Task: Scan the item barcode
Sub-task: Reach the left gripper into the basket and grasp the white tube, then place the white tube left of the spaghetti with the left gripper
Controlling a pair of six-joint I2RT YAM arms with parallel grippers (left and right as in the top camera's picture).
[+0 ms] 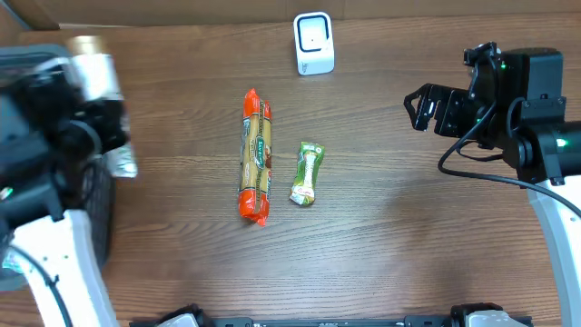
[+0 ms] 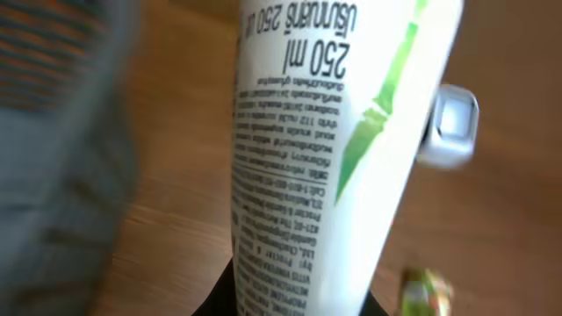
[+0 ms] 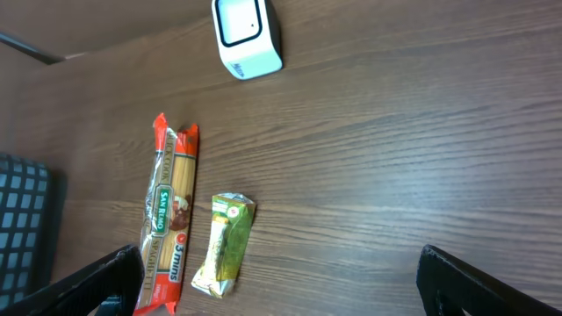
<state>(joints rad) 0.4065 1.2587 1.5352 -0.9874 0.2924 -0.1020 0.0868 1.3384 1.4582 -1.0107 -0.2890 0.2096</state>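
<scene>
1. Left gripper [image 1: 102, 123]: clenched on the white plastic tube [image 2: 307, 167], a soft tube printed with a green bamboo stalk and small black text. It sits at the left edge of the brown wooden table [image 1: 408, 236].
2. White plastic tube, position relative to the jaws: in the left wrist view the tube rises from between the dark jaw parts at the bottom edge and fills the middle of the view, its printed text upside down. In the overhead view it is blurred. The pale body and beige cap stick out beyond the jaws on the far side, and a silvery end shows on the near side.
3. White barcode scanner [image 1: 313, 43]: a small rounded box standing at the far middle of the table, well apart from the held tube. In the left wrist view it shows just past the tube's right edge.
4. Right gripper [image 3: 283, 285]: jaws spread wide, nothing between them, hovering over bare wood at the right.
5. Orange spaghetti packet [image 1: 256, 156]: long, lying flat mid-table.
6. Green snack packet [image 1: 307, 173]: short, lying just right of the spaghetti, apart from it.
7. Dark mesh basket [image 3: 22, 219]: at the left side.
</scene>
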